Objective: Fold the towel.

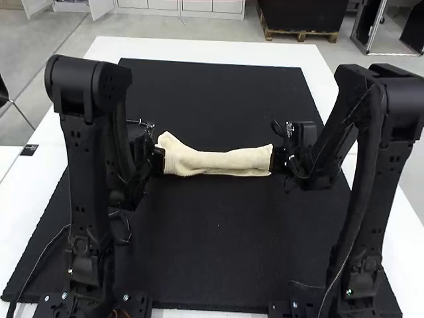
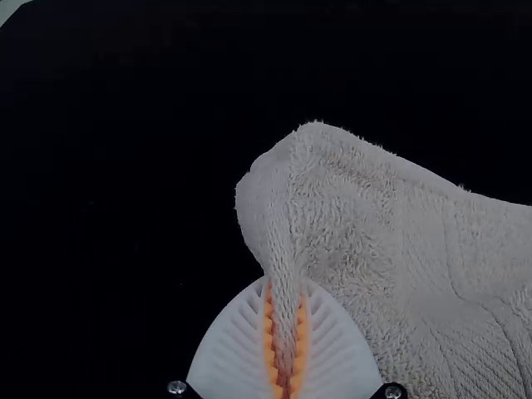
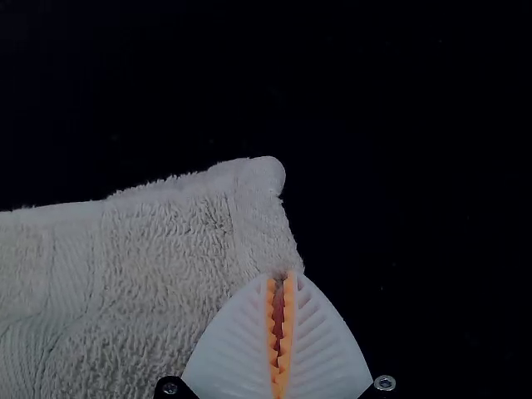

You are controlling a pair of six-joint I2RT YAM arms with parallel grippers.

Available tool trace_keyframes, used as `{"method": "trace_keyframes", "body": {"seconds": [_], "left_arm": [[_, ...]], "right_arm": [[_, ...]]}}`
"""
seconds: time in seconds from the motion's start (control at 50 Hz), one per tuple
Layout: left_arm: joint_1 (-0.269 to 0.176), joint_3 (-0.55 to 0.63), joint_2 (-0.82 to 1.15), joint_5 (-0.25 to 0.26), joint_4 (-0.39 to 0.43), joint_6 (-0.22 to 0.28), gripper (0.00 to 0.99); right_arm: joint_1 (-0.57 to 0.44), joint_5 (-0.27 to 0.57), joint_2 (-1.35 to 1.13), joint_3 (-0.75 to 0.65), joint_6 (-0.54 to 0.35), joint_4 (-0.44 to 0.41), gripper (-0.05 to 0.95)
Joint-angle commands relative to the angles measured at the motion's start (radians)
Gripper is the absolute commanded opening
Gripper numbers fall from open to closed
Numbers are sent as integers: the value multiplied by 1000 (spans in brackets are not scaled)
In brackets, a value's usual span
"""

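Closed at the towel's (image 1: 218,161) ends, the left end effector (image 2: 287,284) clamps a fold, the right end effector (image 3: 280,278) a scant edge uneven tugging could free.

Free mat (image 1: 218,99) beyond towel (image 1: 225,161), between arms (image 1: 85,165)

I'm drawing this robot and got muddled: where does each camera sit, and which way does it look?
High view: fixed above and behind the left arm and right arm, looking forward and down at the towel and black mat; both arms show.
Left wrist view: on the left arm's wrist, looking past the left gripper's white fingers at the towel's left end.
Right wrist view: on the right arm's wrist, looking past the right gripper's white fingers at the right end.
Both wrist views share the towel.
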Motion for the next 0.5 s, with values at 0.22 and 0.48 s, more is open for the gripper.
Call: {"method": "trace_keyframes", "body": {"seconds": [0.22, 0.48], "left_arm": [[5, 56, 74, -5, 39, -3, 30], [5, 67, 111, -5, 70, -3, 30]], "right_arm": [[5, 23, 29, -10, -10, 21, -18], [7, 38, 67, -9, -17, 55, -18]]}}
